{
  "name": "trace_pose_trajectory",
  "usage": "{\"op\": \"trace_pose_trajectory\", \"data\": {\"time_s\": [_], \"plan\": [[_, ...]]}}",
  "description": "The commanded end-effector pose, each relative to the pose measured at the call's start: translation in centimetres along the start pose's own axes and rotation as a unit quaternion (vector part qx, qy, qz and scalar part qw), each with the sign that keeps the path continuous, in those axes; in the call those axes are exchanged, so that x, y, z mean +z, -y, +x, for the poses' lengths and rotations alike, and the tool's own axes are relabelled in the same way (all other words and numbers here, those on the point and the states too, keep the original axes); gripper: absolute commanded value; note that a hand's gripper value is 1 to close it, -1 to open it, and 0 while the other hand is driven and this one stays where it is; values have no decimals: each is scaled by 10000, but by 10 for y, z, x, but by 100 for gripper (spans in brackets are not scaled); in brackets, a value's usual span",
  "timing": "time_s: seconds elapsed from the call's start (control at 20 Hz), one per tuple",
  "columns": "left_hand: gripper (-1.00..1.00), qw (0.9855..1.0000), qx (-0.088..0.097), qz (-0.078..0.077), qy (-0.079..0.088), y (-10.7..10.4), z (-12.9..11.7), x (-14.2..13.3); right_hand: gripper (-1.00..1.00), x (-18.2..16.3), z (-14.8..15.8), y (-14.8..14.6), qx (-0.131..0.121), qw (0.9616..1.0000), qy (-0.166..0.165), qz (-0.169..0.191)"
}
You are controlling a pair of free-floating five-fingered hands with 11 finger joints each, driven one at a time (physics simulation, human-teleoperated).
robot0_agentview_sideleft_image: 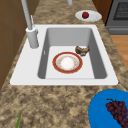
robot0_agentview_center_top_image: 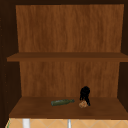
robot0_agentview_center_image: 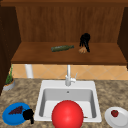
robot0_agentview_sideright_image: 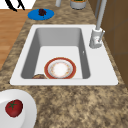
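Observation:
My right hand (robot0_agentview_center_image: 85, 40) is up on the lower cabinet shelf (robot0_agentview_center_image: 37, 56), fingers pointing down and pinched on a small tan lump (robot0_agentview_center_image: 82, 50) that rests on the board. The upper view shows the same hand (robot0_agentview_center_top_image: 85, 94) and tan lump (robot0_agentview_center_top_image: 82, 104). A dark green bottle (robot0_agentview_center_image: 62, 48) lies on its side to the left of that hand, apart from it. My left hand (robot0_agentview_center_image: 28, 114) hangs low at the front left, fingers relaxed, at the edge of a blue plate (robot0_agentview_center_image: 10, 118) with dark grapes (robot0_agentview_center_image: 16, 110). In the right side view this hand (robot0_agentview_sideright_image: 15, 5) shows at the top left.
In the white sink (robot0_agentview_sideleft_image: 30, 72) lie a red-rimmed bowl (robot0_agentview_sideleft_image: 67, 62) and a small brown thing (robot0_agentview_sideleft_image: 82, 50). The tap (robot0_agentview_center_image: 68, 75) stands at the back. A white plate (robot0_agentview_sideright_image: 27, 117) holds a red tomato (robot0_agentview_sideright_image: 13, 108) on the right counter. A potted plant (robot0_agentview_center_image: 9, 81) stands far left.

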Motion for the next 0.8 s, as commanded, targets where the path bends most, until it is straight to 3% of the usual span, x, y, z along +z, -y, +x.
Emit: {"op": "trace_pose_trajectory", "data": {"time_s": [0.0, 0.2, 0.45, 0.65, 0.7, 0.75], "plan": [[0, 10000, 0, 0, 0, 0, 0, 0, -100, -21, 6, -14, 350, 9992, -176, -58], [0, 10000, 0, 0, 0, 0, 0, 0, -100, -22, -7, -25, 339, 9974, 0, -636], [0, 10000, 0, 0, 0, 0, 0, 0, -100, -22, -11, -54, 387, 9934, 102, -1072], [0, 10000, 0, 0, 0, 0, 0, 0, -100, -26, 5, -70, 449, 9912, -174, -1235], [0, 10000, 0, 0, 0, 0, 0, 0, 100, -25, 13, -74, 514, 9898, -266, -1299], [0, 10000, 0, 0, 0, 0, 0, 0, 100, -23, 17, -75, 651, 9880, -362, -1356]]}}
